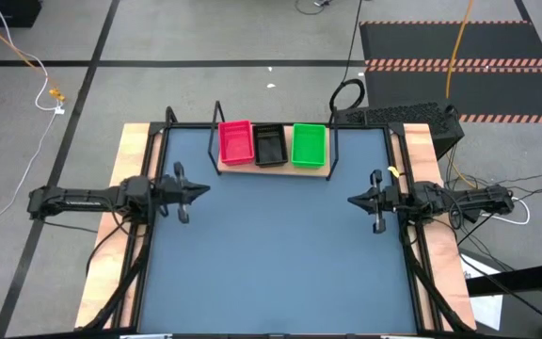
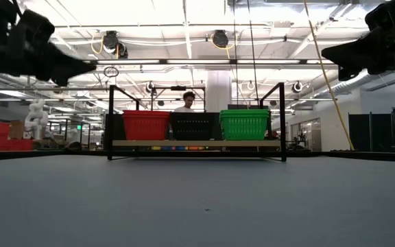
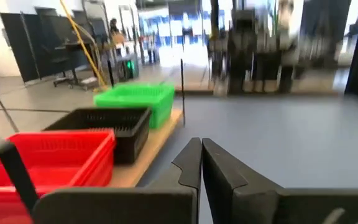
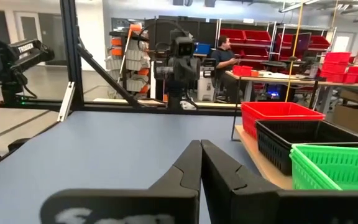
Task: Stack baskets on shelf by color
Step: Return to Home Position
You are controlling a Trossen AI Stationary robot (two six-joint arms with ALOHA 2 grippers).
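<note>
A red basket (image 1: 235, 142), a black basket (image 1: 270, 145) and a green basket (image 1: 309, 145) stand side by side on the light-wood shelf (image 1: 273, 169) at the table's far edge. Whether each is a single basket or a stack does not show. They also show in the low view: red basket (image 2: 145, 125), black basket (image 2: 194, 125), green basket (image 2: 245, 124). My left gripper (image 1: 201, 190) hangs shut and empty above the table's left side. My right gripper (image 1: 354, 200) hangs shut and empty above the right side. The shut fingers show in the left wrist view (image 3: 201, 149) and the right wrist view (image 4: 201, 148).
The shelf's black frame posts (image 1: 218, 122) rise at its corners. The blue-grey tabletop (image 1: 280, 254) spreads between the arms and toward the near edge. A person (image 2: 187, 101) sits in the room behind the shelf.
</note>
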